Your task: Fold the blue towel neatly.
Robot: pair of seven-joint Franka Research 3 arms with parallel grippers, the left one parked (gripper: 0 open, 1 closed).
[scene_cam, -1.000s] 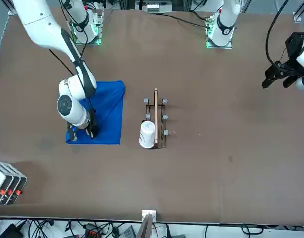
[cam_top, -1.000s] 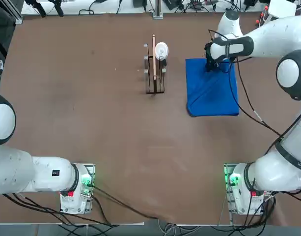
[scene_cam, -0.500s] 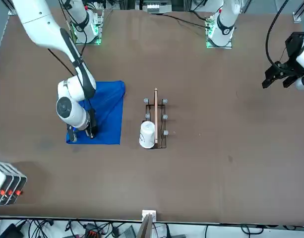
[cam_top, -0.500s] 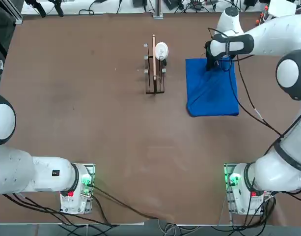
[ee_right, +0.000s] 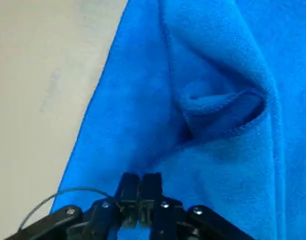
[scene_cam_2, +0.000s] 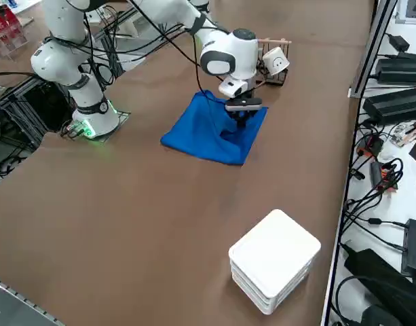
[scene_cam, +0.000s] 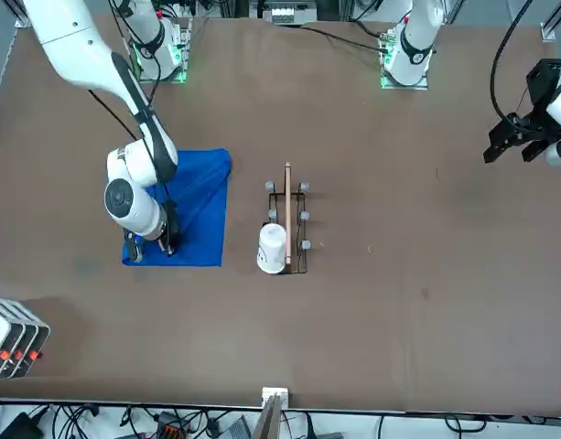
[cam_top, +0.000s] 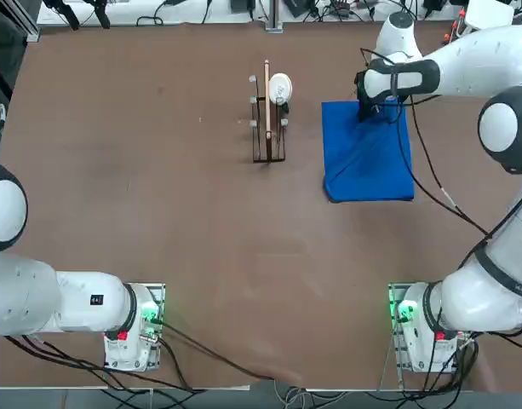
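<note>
Slippage worries us: our right hand is clenched on a thin pinch of the blue towel, which lies beside the wooden rack, so lifting may drop the edge or wrinkle the fold.

Right arm's wrist hides the blue towel far edge beside the rack; white tag not discernible.

top: overhead, bases at btm | front: across table, facing robot | R side: raised, diagonal | wrist: close-up on blue towel, seen in all
</note>
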